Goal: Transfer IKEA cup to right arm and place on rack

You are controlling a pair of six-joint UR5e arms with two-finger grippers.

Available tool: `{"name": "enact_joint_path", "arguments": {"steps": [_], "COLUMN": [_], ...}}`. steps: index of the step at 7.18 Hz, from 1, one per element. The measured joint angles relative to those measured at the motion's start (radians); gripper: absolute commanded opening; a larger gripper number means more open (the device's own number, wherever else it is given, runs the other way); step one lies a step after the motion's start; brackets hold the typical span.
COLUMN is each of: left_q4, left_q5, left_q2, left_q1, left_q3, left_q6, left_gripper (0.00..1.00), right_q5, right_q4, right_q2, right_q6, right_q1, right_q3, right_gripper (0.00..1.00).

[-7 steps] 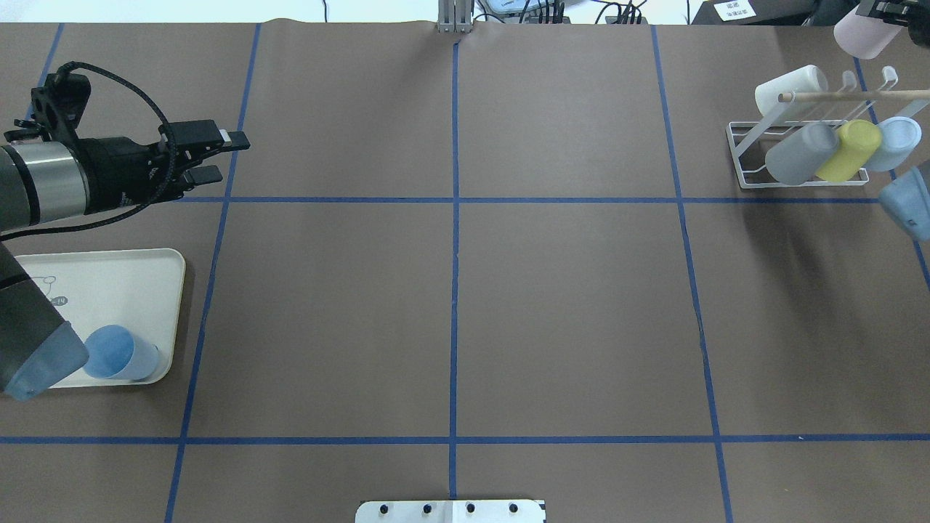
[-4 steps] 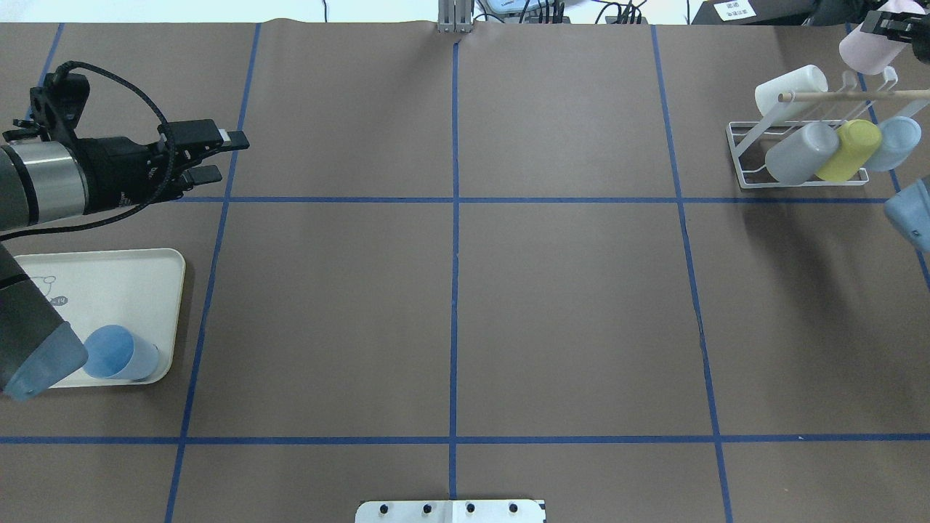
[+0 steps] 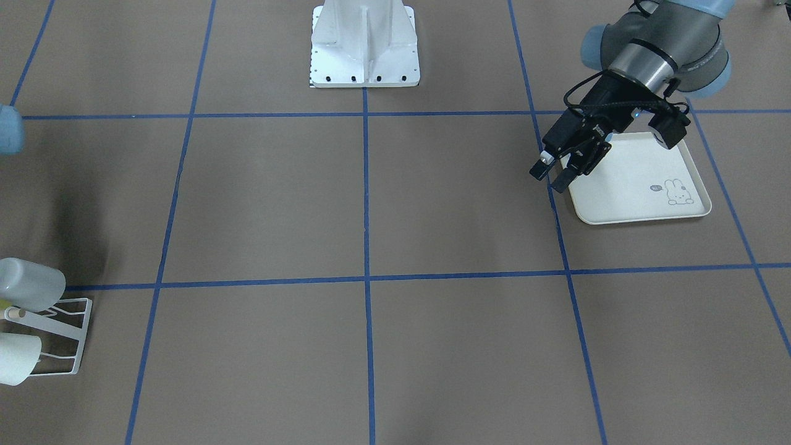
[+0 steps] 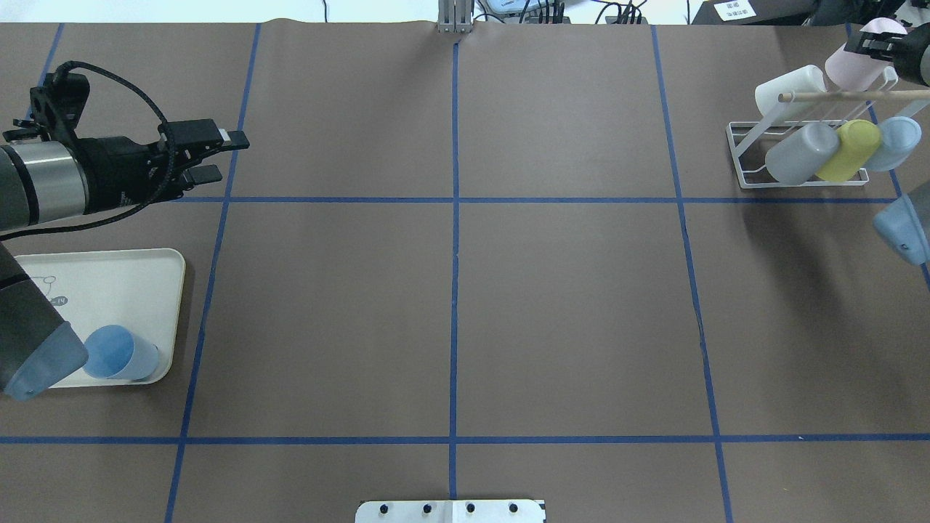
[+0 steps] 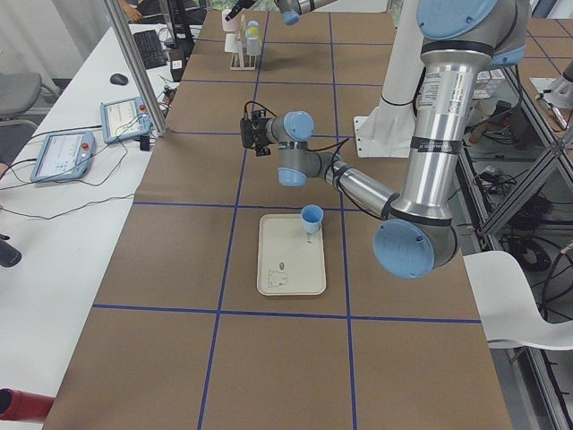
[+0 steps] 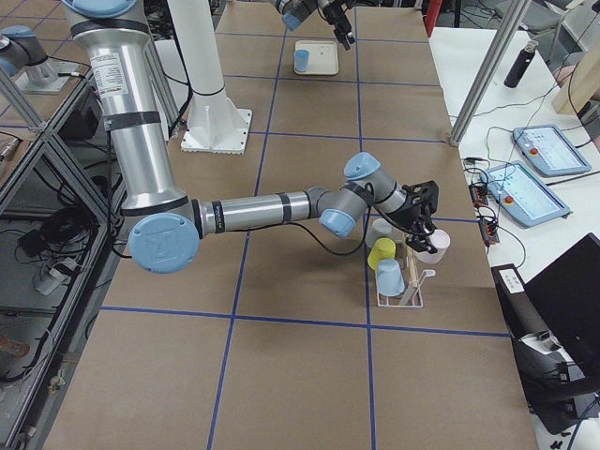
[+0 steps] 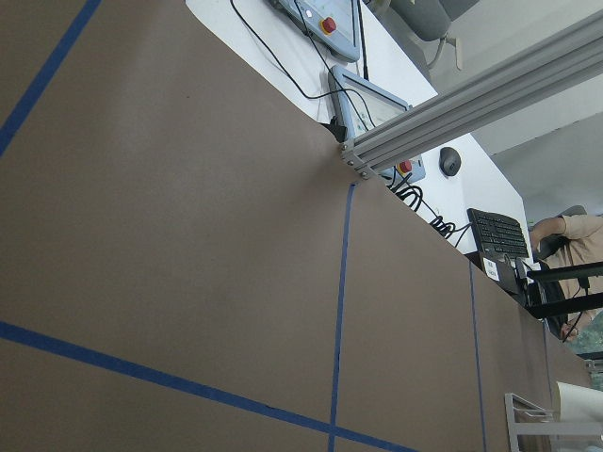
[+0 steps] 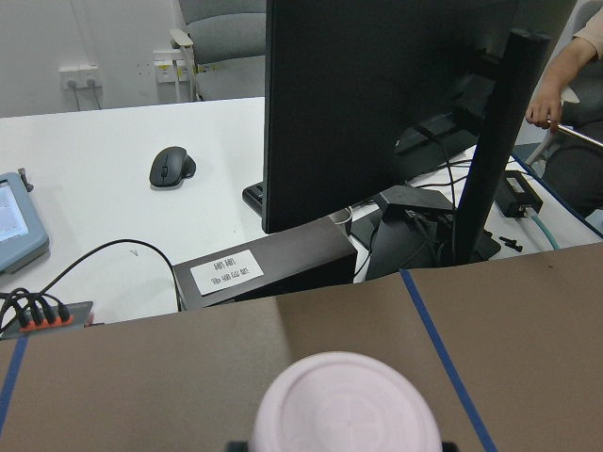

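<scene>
The right end effector (image 4: 880, 42) is pinched on the pink IKEA cup (image 4: 859, 64), which hangs tilted just above the back row of the rack (image 4: 742, 157), beside the white cup (image 4: 790, 87) already hung there and touching or almost touching the wooden dowel (image 4: 835, 94). In the right wrist view the cup's closed base faces the camera, so its mouth likely points down along the slanted prongs. Seating it probably needs a short slide along that axis. The left end effector (image 4: 220, 157) hovers spread and empty over the tabletop (image 4: 567, 305), well apart, nearer the blue cup (image 4: 120, 354) on the rabbit tray (image 4: 109, 280).
</scene>
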Motion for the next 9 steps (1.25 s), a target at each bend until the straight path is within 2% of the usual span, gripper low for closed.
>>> {"name": "enact_joint_path", "arguments": {"steps": [8, 9], "left_q4": [0.0, 0.0], "left_q5": [0.002, 0.002], "left_q2": [-0.002, -0.002], "left_q1": [0.004, 0.004], "left_q3": [0.002, 0.003], "left_q6": [-0.008, -0.008], "left_gripper": [0.91, 0.91], "right_q5": [-0.002, -0.003], "right_q4": [0.0, 0.0], "right_q2": [-0.019, -0.022], "right_q6": [-0.014, -0.014], "right_q1": [-0.002, -0.001], "right_q3": [-0.007, -0.007], "right_gripper": [0.1, 0.27]}}
